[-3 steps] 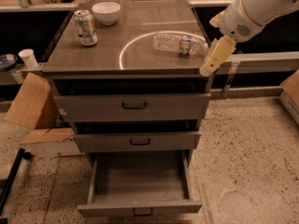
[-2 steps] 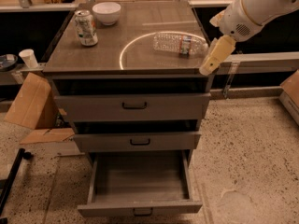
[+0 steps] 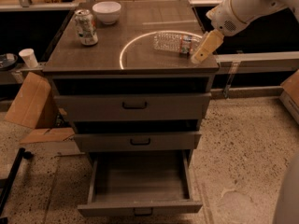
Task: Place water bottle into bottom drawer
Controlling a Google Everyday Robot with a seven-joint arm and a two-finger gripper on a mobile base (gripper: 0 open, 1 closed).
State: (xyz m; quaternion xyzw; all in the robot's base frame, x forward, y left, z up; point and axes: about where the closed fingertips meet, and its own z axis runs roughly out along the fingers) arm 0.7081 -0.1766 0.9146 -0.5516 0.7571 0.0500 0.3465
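The water bottle lies on its side on the cabinet top, cap end pointing right, with its red-and-blue label band near the neck. The gripper hangs from the white arm at the top right, just right of the bottle's cap end and close to the cabinet's right edge. It holds nothing that I can see. The bottom drawer is pulled out towards me and its inside shows nothing in it.
A printed soda can and a white bowl stand at the back left of the cabinet top. The two upper drawers are closed. Cardboard and a white cup sit to the left on the speckled floor side.
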